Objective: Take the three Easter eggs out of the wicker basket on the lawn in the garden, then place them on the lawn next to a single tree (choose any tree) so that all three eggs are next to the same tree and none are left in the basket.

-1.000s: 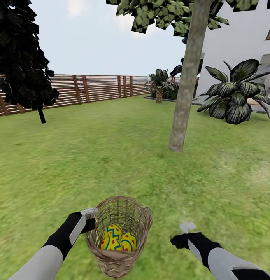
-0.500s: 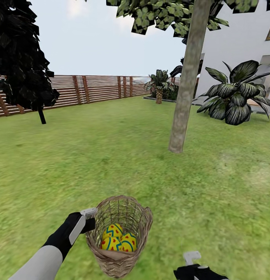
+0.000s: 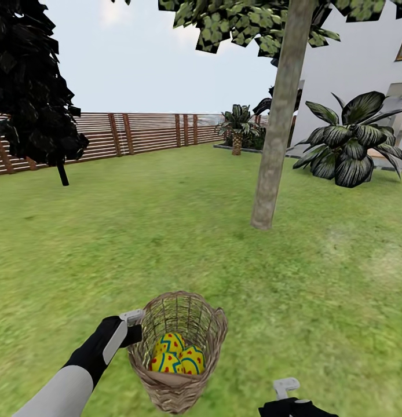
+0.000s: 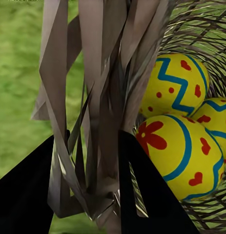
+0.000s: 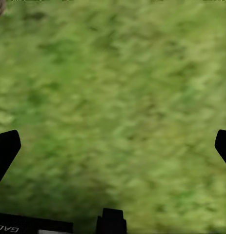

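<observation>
The brown wicker basket (image 3: 173, 391) hangs above the lawn (image 3: 166, 231) just in front of me. Three yellow Easter eggs (image 3: 176, 357) with red dots and blue zigzags lie inside it. My left gripper (image 3: 133, 324) is shut on the basket's left rim. In the left wrist view its black fingers (image 4: 142, 185) clamp the woven wall (image 4: 103, 73), with the eggs (image 4: 178, 151) just beyond. My right gripper (image 3: 285, 386) hovers low at the basket's right, open and holding nothing, over bare grass (image 5: 117, 97). The tree (image 3: 276, 145) with the grey-brown trunk rises ahead to the right.
A slatted wooden fence (image 3: 137, 133) closes the back of the garden. A dark cypress (image 3: 33, 92) stands at the left. A short palm (image 3: 238, 130) and a broad-leaved bush (image 3: 351, 142) sit by the white house (image 3: 363, 63) at the right.
My right gripper has dropped back toward me, from beside the basket to the bottom edge of the head view. The left gripper and basket stay put.
</observation>
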